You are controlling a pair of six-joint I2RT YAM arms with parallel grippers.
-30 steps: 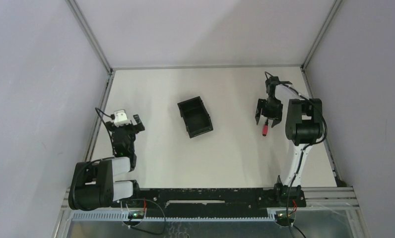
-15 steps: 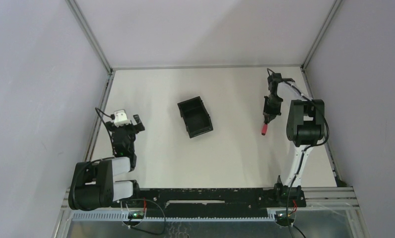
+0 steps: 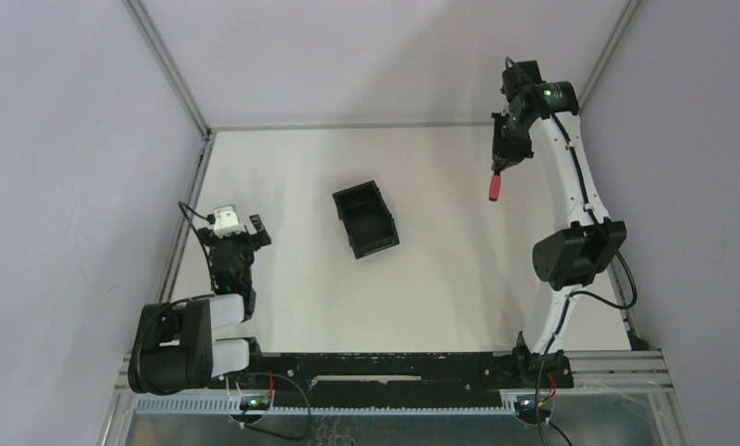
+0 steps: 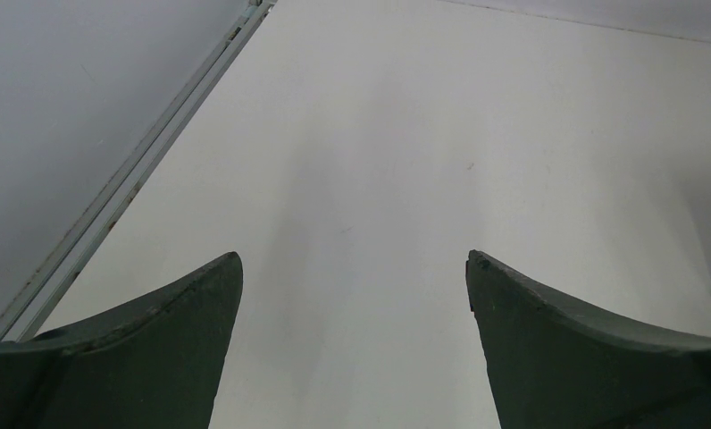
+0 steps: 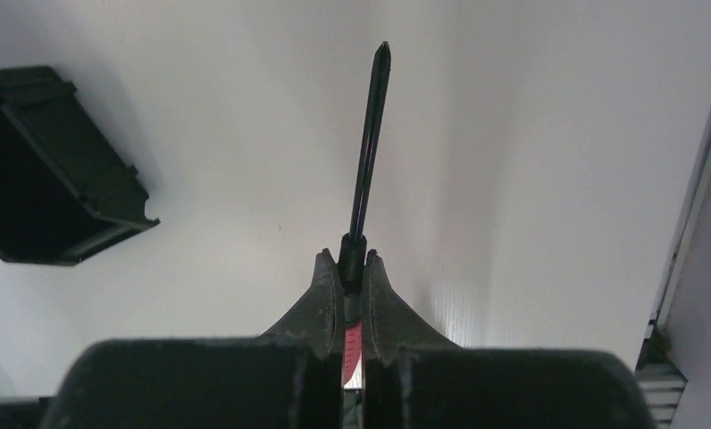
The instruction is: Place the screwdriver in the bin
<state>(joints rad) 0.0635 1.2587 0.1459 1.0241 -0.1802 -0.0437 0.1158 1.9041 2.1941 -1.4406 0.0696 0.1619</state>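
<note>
My right gripper (image 3: 502, 158) is raised high near the back right corner, shut on the screwdriver (image 3: 494, 187). The screwdriver's red handle points down toward the near side in the top view. In the right wrist view the right gripper (image 5: 353, 257) pinches the screwdriver (image 5: 367, 152) at its black collar. The thin shaft sticks out ahead and a strip of red handle shows between the fingers. The black bin (image 3: 351, 191) sits mid-table, well left of the right gripper, and also shows as the bin (image 5: 102, 192) at the left edge. My left gripper (image 3: 234, 234) rests low at the left, open and holding nothing (image 4: 354, 259).
A metal frame rail (image 4: 138, 170) runs along the table's left edge and another rail (image 5: 691, 223) along the right edge. Grey walls close in the back and both sides. The right arm's elbow (image 3: 571, 255) stands over the right side of the table.
The right gripper closed on the screwdriver lying on the table, then lifted it up and toward the back right. The left arm and the bin have not moved.
</note>
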